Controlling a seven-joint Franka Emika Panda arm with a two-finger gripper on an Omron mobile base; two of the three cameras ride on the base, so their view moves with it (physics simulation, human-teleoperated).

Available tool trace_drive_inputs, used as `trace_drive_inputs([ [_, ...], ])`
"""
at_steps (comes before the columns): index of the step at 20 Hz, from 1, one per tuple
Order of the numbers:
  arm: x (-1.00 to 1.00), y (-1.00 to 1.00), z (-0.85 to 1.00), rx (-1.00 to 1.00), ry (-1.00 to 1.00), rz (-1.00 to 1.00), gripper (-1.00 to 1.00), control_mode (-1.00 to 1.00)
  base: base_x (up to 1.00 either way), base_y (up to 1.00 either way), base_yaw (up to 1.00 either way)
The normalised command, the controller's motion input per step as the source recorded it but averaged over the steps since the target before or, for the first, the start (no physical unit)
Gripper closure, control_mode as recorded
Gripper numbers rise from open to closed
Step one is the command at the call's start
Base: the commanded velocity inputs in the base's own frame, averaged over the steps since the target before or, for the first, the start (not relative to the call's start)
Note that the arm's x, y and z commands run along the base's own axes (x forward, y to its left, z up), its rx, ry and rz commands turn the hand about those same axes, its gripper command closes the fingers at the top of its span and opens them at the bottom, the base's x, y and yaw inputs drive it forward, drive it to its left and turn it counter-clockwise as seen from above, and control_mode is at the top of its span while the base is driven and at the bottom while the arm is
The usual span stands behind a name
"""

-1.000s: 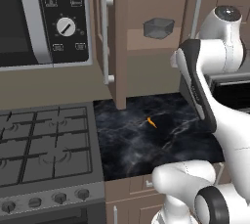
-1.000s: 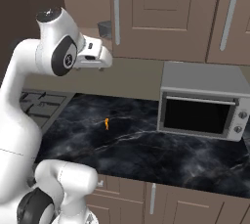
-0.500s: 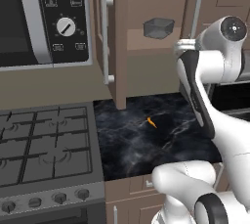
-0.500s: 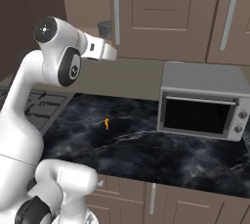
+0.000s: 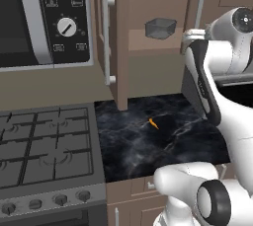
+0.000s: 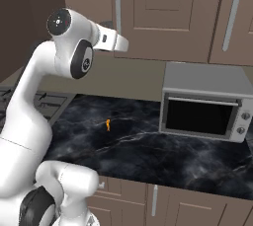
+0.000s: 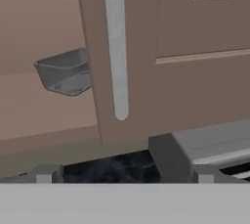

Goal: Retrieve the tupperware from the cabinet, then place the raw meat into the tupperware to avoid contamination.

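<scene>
The tupperware (image 5: 160, 28) sits on the shelf of the open cabinet (image 5: 148, 47), up and left of the gripper (image 7: 122, 174). Its jaws stand spread, gripping nothing. The raw meat (image 5: 153, 123) lies on the counter (image 5: 163, 141) below.

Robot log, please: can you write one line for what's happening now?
tupperware: on cabinet shelf | raw meat: on counter | pincer: not holding either

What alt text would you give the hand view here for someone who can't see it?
A translucent grey tupperware sits on the wooden shelf of the open cabinet, partly hidden behind a closed cabinet door with a long silver bar handle. Below are dark marble counter and the top of a grey toaster oven.
</scene>
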Motion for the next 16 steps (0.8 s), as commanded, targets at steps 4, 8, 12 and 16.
trace_drive_inputs([
  [4,0.60,-0.01,0.00,0.00,0.07,0.11,-1.00,-1.00,0.00,0.00,0.00],
  [8,0.58,-0.14,0.00,0.00,0.04,0.07,-1.00,-1.00,0.00,0.00,0.00],
  [12,0.52,-0.21,0.00,0.00,0.00,0.02,-1.00,-1.00,0.00,0.00,0.00],
  [16,0.59,-0.10,0.00,-0.02,0.01,0.00,-1.00,-1.00,0.00,0.00,0.00],
])
